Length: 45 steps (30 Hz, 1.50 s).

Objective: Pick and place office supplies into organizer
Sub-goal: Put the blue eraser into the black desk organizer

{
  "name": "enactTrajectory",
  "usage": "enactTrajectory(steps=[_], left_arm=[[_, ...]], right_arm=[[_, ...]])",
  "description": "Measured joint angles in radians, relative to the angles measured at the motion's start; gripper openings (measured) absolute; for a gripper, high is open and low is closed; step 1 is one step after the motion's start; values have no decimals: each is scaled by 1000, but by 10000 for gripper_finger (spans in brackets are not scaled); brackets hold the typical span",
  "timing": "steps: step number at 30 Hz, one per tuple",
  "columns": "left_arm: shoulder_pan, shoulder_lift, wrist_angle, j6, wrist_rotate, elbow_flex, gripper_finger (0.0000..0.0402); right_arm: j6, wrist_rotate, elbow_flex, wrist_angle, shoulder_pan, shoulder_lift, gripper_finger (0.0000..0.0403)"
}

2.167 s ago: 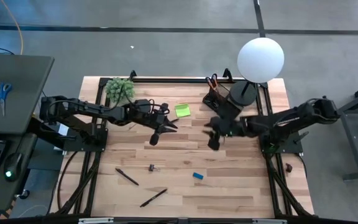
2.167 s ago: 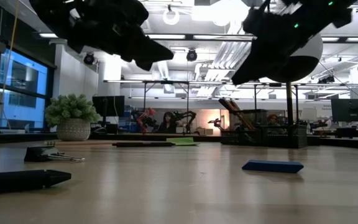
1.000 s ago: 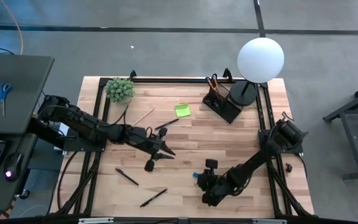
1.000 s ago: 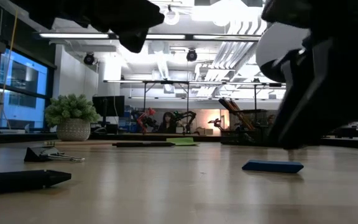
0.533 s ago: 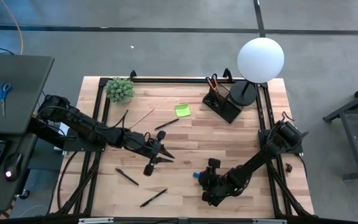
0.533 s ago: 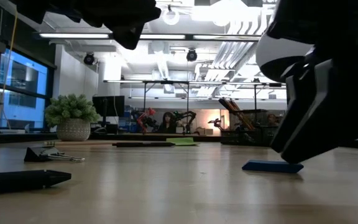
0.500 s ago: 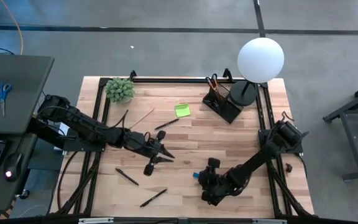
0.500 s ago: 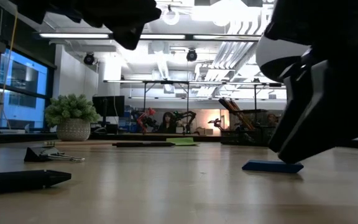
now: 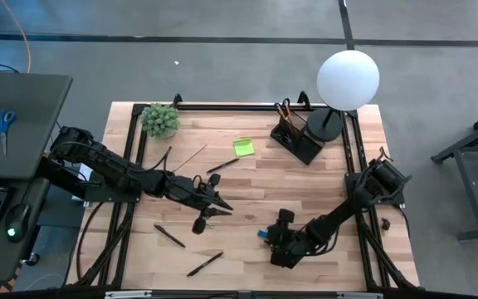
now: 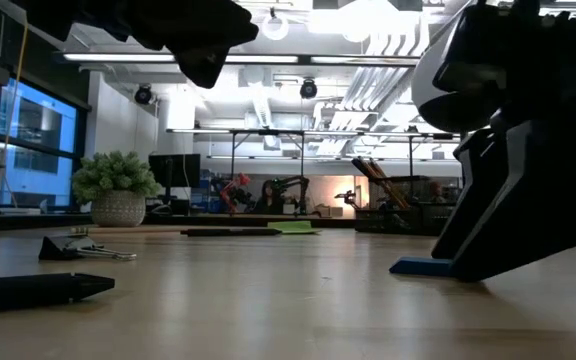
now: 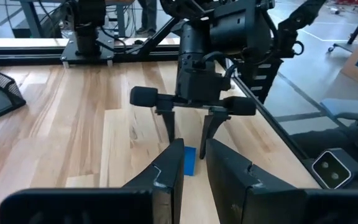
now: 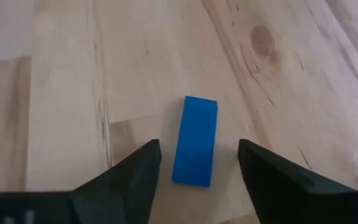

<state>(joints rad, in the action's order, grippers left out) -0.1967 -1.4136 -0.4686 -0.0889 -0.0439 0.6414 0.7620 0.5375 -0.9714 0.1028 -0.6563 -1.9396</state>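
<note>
right gripper point(image 12: 197, 163) open astride small blue piece point(image 12: 195, 140), untouched

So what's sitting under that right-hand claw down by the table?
A small blue piece lies flat on the wooden table, between the right gripper's open fingers, untouched. Its near end is visible above the picture's edge.

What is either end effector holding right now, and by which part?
Nothing is held. The right end effector is open, its fingers on either side of the blue piece lying on the table, not gripping it. The left end effector holds nothing.
</note>
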Motion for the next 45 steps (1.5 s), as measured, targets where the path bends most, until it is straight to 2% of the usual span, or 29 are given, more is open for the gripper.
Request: enactTrajectory(steps=[12,16,20,24,28,31,34,37,45], left_arm=[[0,0,-2,-44,-2,0,58],[-1,0,-1,-48,-2,-1,58],[-1,0,1,-50,-2,-1,58],[-10,0,1,-50,-2,-1,58],[-22,0,3,-43,-10,-1,58],[-22,0,2,-40,-14,-1,58],[-22,0,1,-43,-17,-1,58],[-22,0,1,-46,-17,-1,58],[-22,0,8,-52,-17,-1,58]], right_arm=[[-49,-35,1,-17,1,-2,84],[-56,-29,2,-14,1,3,62],[-65,-17,6,1,3,35,56],[-70,50,6,48,4,102,59],[-59,130,7,169,3,169,55],[-51,257,5,280,21,231,54],[-41,362,6,422,74,280,55],[-73,414,6,507,155,323,58],[-309,420,6,558,475,364,59]])
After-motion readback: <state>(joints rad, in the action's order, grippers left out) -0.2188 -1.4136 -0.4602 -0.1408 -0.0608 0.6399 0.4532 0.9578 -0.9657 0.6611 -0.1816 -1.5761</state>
